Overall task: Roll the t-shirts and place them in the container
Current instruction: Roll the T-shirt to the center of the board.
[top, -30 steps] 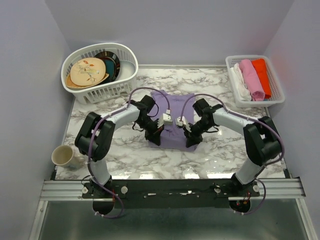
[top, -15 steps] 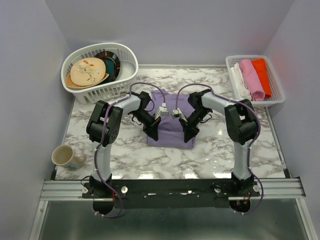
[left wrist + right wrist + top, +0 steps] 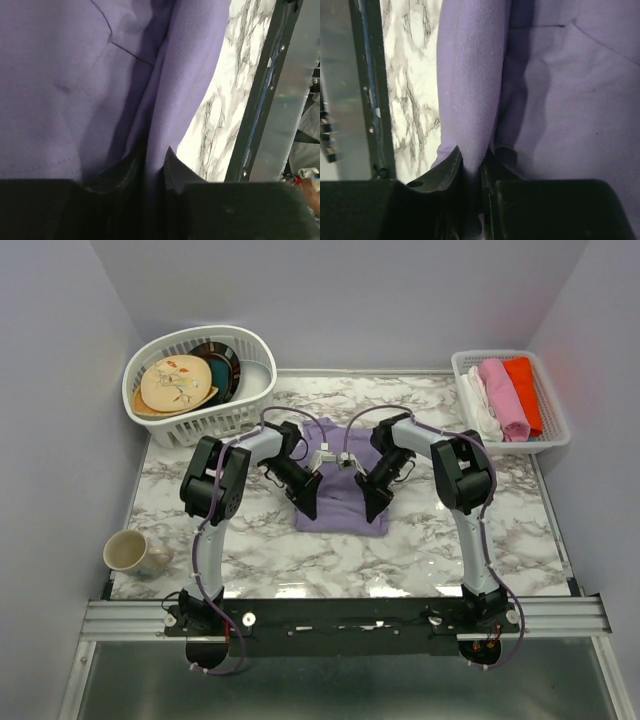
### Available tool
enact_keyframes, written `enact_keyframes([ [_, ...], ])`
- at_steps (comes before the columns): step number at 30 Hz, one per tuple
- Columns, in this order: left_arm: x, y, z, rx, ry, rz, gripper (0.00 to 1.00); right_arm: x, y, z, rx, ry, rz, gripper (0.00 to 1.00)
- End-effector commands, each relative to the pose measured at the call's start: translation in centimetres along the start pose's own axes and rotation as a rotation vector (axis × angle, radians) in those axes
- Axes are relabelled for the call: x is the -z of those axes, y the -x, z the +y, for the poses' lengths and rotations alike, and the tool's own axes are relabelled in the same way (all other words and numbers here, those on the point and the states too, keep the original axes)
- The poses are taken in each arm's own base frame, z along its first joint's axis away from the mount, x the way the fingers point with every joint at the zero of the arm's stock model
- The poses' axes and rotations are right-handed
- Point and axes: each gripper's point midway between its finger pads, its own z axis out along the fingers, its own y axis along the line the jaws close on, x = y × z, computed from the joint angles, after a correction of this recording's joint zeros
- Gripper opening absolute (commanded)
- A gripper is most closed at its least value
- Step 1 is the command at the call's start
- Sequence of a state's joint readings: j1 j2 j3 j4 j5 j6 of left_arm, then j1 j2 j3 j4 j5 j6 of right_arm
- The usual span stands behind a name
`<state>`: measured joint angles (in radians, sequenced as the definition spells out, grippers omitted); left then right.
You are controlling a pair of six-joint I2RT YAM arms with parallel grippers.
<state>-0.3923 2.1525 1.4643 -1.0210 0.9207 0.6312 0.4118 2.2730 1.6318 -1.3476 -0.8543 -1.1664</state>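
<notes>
I've folded the left arm (image 3: 214,480) and right arm (image 3: 460,475) inward, their wrists now farther out over the t-shirt (image 3: 340,510) and closer together. The left pincer (image 3: 306,504) and right pincer (image 3: 375,505) have crept slightly away from me.

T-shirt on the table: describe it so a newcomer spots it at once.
On the marble table, look at the centre. The t-shirt is the plain lavender cloth lying there. The only other fabrics, pink, white and orange-red bundles, sit in the far-right basket.
</notes>
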Motion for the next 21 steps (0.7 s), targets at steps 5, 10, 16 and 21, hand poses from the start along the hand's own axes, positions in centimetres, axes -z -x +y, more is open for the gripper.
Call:
enact_keyframes([
  [5,6.2,1.1,2.9,-0.046,0.226,-0.057,0.47,-0.1,-3.0,-2.0,-0.311,0.018,0.172,0.25],
  [10,9.0,-0.2,0.2,-0.143,0.325,-0.023,0.48,-0.2,-3.3,-2.6,-0.385,0.016,0.206,0.25],
  [16,12.1,0.3,-3.5,-0.577,0.684,-0.105,0.56,-0.7,-3.5,-2.6,-0.394,0.022,0.246,0.25],
  [21,10.1,0.9,-7.2,-1.005,0.957,-0.298,0.9,-0.9,-3.6,-2.7,-0.416,0.017,0.256,0.25],
])
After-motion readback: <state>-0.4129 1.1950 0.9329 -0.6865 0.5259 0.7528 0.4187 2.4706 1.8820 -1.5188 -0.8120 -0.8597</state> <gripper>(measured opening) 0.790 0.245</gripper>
